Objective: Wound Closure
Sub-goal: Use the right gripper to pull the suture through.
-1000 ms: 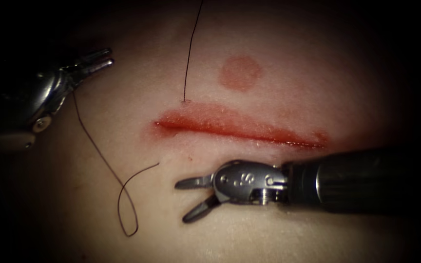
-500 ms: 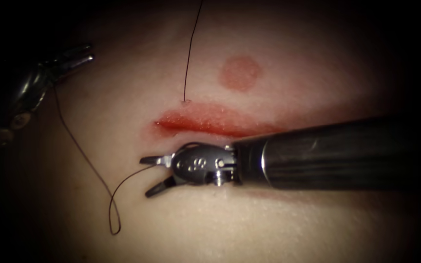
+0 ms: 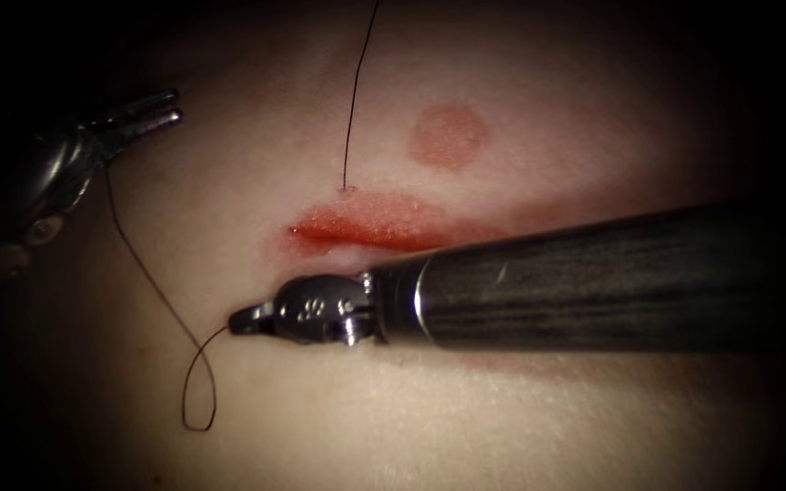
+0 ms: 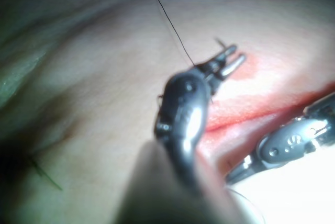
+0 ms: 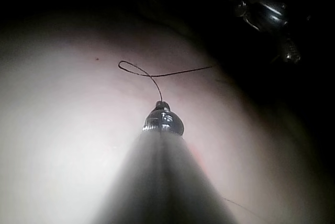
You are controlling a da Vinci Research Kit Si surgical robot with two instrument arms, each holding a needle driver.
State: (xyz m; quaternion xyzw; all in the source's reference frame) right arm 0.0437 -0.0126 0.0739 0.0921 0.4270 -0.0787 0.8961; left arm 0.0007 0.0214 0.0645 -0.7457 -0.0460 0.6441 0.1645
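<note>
Pale, faintly grained tissue [image 3: 502, 409] is seen under dark surroundings, its red-rimmed cut [image 3: 366, 232] partly covered by the right arm's shaft. The right hand [image 3: 240, 319] is clamped on the thin dark thread [image 3: 195, 391] below the cut's left end. The left hand [image 3: 161, 107] is slightly parted; whether thread is gripped cannot be told.

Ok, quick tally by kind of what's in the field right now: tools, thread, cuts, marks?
Tools: 2, the left tool holding the thread, the right tool shut on the thread between the loop and the tissue below the cut.
Thread: 1 dark strand, with a stretch entering the tissue above the cut.
Cuts: 1, red cut.
Round red marks: 1.
Needles: 0 seen.
Total: 5.
</note>
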